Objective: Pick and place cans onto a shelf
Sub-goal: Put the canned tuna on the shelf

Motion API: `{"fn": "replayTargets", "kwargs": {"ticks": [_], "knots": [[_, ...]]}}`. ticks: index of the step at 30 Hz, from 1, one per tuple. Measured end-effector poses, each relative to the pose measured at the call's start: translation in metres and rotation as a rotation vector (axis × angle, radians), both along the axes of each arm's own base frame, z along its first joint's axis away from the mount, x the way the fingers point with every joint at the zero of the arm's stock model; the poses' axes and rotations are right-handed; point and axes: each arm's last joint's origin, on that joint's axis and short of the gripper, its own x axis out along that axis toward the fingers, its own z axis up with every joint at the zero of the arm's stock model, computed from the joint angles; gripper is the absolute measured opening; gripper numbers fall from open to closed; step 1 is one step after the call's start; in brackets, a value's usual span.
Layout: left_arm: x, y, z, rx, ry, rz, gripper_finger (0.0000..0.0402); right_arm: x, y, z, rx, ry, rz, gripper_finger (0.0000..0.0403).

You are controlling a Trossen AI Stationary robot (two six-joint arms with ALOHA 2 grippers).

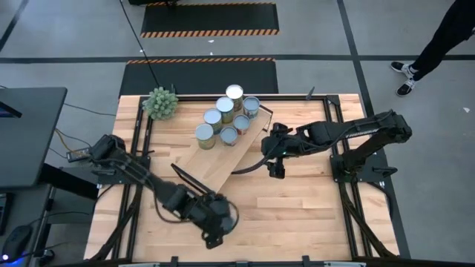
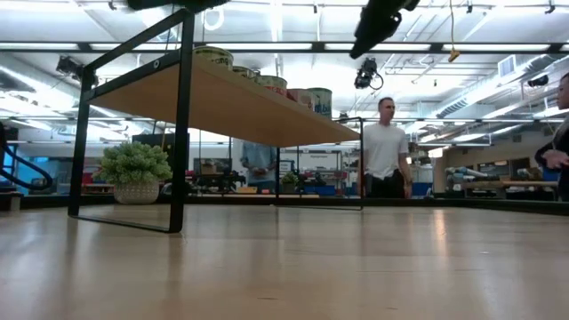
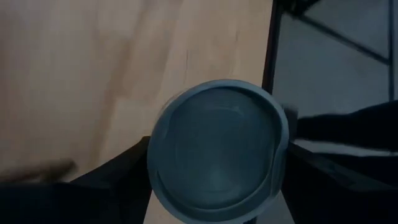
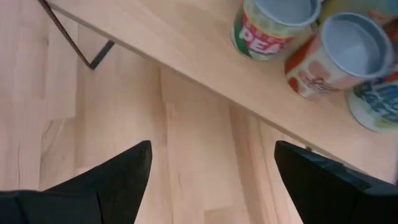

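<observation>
The shelf (image 1: 223, 148) is a light-wood board on black frame legs (image 2: 182, 124), standing slantwise on the table's far half. Several cans (image 1: 225, 106) stand upright on its far end, and they also show in the low view (image 2: 307, 96) and the right wrist view (image 4: 348, 53). My left gripper (image 1: 215, 222) is near the table's near edge, shut on a can with a bluish-grey top (image 3: 217, 149). That can is hidden under the gripper in the high view. My right gripper (image 4: 211, 155) is open and empty, above the table beside the shelf's right side (image 1: 276, 167). My left gripper pinches the can between its two fingers (image 3: 118, 180), which sit on opposite sides of the can just under the top rim (image 3: 158, 168). The fingers come from above, pointing down. The can is upright with its top up. Its bottom is off the table.
A spiky green plant (image 1: 161, 102) stands at the far left corner. The table's near edge with a black frame bar (image 3: 270, 50) is close to the left gripper. People stand in the room beyond the table (image 2: 384, 147). Bare tabletop (image 1: 312, 215) lies near right.
</observation>
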Motion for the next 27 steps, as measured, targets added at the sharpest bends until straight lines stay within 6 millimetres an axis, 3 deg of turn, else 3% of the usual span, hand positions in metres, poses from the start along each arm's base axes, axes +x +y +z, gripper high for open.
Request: {"fn": "replayTargets", "kwargs": {"ticks": [8, 15, 20, 27], "knots": [[0.026, 0.037, 0.044, 0.049, -0.086, 0.018, 0.0288, -0.034, -0.022, 0.03, -0.005, -0.07, -0.057, 0.0347], [0.039, 0.091, 0.072, 0.185, -0.067, 0.082, 0.0288, -0.06, -0.042, 0.052, -0.013, -0.16, -0.12, 0.0347], [0.04, 0.134, 0.083, 0.269, 0.011, 0.065, 0.0288, -0.065, -0.047, 0.055, -0.019, -0.168, -0.105, 0.0347], [0.034, 0.177, 0.081, 0.336, 0.127, -0.149, 0.0287, -0.063, -0.047, 0.056, -0.027, -0.184, -0.083, 0.0347]]}}
